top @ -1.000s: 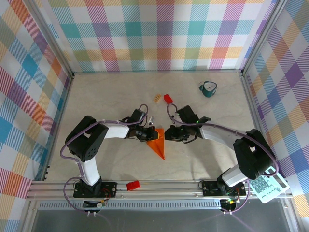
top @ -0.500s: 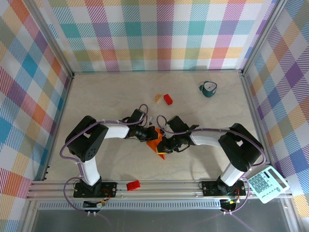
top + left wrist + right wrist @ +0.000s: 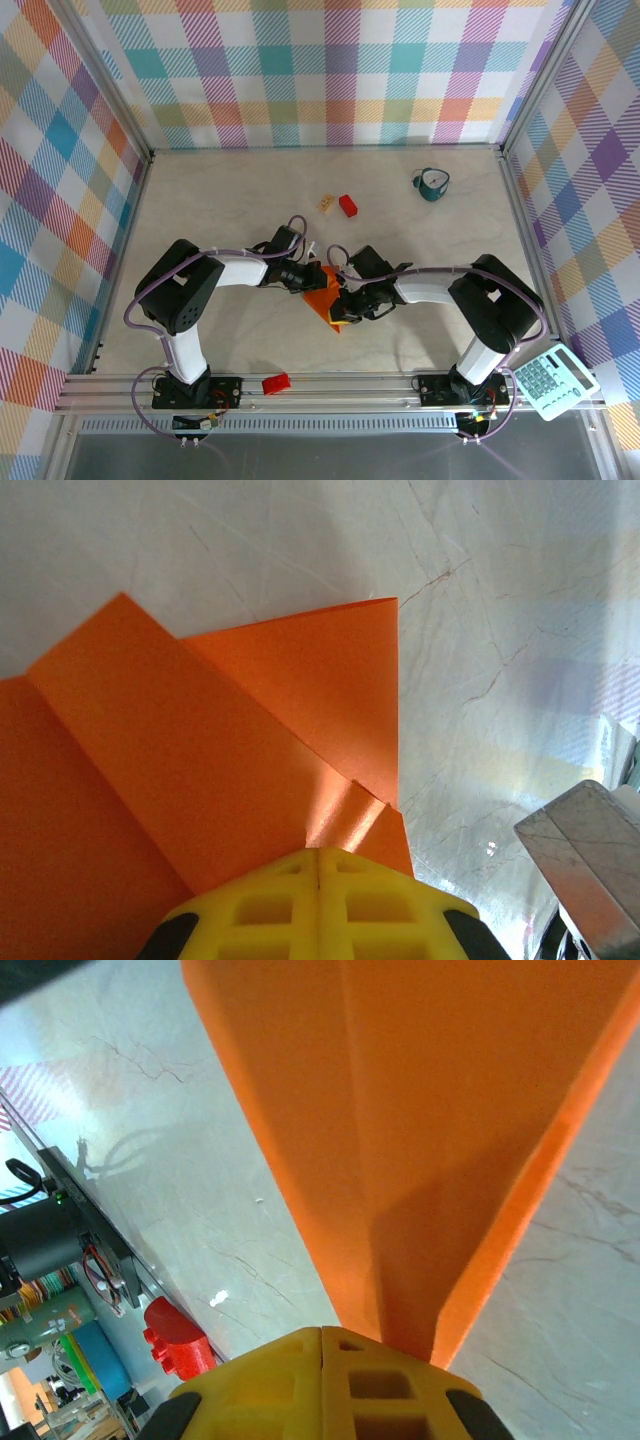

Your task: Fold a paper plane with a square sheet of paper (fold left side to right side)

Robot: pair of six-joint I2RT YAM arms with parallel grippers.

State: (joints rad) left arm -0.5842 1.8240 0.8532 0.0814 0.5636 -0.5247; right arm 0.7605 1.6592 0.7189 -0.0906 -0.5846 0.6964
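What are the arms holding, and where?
The paper: the right fingers press on its narrow end; the left fingers, shut, touch its other side, grip unclear.

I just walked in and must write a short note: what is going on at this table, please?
The orange sheet of paper is being folded in the middle of the table. It is already creased into a pointed shape. The right pincer is shut on the paper and presses a fold of it down. The left pincer is shut too, its tips at the paper's edge; whether it pinches or presses is unclear.
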